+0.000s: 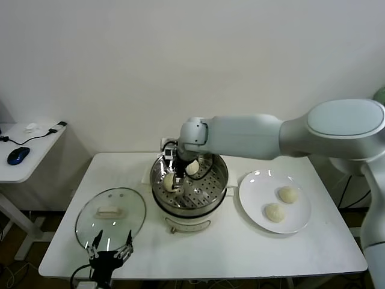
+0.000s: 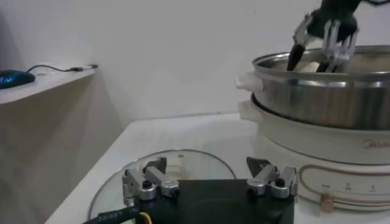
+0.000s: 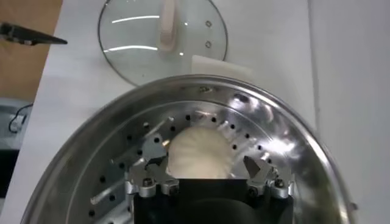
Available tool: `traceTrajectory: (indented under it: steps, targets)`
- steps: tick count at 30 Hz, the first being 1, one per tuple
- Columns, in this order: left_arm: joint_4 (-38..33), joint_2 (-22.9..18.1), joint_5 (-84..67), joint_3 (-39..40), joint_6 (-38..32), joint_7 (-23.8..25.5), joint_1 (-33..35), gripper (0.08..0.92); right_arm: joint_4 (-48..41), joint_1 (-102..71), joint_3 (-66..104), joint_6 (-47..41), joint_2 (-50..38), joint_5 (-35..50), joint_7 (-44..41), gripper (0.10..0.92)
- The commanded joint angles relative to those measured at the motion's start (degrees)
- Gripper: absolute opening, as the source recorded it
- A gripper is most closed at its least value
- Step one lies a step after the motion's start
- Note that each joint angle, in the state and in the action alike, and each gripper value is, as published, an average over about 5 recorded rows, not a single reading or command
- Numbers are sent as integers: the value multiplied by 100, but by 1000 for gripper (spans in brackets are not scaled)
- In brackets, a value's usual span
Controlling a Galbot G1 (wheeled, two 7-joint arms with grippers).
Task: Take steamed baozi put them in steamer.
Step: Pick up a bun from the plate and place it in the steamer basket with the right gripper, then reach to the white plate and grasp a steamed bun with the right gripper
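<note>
The steel steamer point(image 1: 220, 188) stands mid-table on its cream base. My right gripper point(image 1: 171, 176) reaches down inside it and stands open around one baozi point(image 3: 201, 152), which rests on the perforated tray point(image 3: 268, 143). One fingertip point(image 3: 156, 152) is close beside the bun and the other point(image 3: 252, 164) stands apart from it. A second baozi point(image 1: 192, 167) lies on the tray just behind. Two more baozi point(image 1: 288, 194) point(image 1: 275, 212) sit on the white plate point(image 1: 255, 183) to the right. My left gripper point(image 1: 109, 251) hangs open and empty near the table's front left edge.
A round glass lid point(image 1: 110, 215) with a white knob lies flat on the table left of the steamer, just beyond my left gripper point(image 2: 207, 171). A side desk point(image 1: 24, 150) with a blue mouse stands off to the left.
</note>
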Motion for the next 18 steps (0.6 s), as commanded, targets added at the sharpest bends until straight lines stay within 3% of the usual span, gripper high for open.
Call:
traceTrajectory:
  steps: [1,5,9,14,18]
  targets:
    - [-1,-2,-1,-3,4,0,5,823,247,1334,-633,1305,-1044,-343,-1794,823]
    - [-15,-19,8,15,10,9,3,823,824,2268,-1451,1655,-2326,-752,-2291,823]
    - [-21,-30,12,25,17,15,-11,823,1404,2498,-2262,1673,-3435,-1565,-2227,823]
    - [-37,-74,25,28,36,24,-26,823,1595,1231,-1766,1348,-4440,-2514,-1736,823]
    - [-22,-119,69,25,44,31,-30,823,1290,-62,-903,1115,-4689,-3202,-1515,823]
